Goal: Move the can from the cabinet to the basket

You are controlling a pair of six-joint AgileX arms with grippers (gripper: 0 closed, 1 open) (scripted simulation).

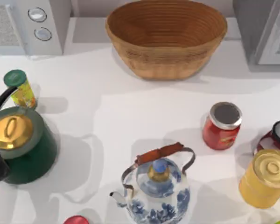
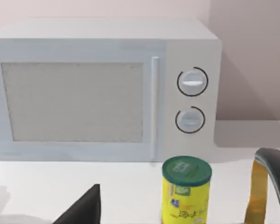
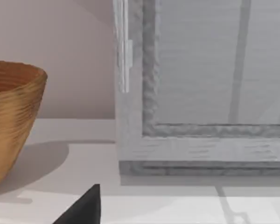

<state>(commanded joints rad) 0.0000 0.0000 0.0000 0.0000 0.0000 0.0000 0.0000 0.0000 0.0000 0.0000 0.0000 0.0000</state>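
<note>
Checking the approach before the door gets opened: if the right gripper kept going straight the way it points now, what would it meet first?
Most likely the cabinet: its pale framed door panel stands squarely ahead in the right wrist view, shut. The basket stands off to one side, out of that line. Depth is hard to judge.

The basket (image 1: 166, 37) is tan-brown wicker with ribbed coils, on a white tabletop (image 1: 107, 116). In front of the basket, a white teapot (image 1: 156, 191) carries blue floral patterning. Right of the teapot stand a red jar (image 1: 221, 127) with a silver lid and a yellow tin (image 1: 265, 178).

White table (image 1: 130, 116) against a plain pale pinkish wall (image 2: 242, 56)
</note>
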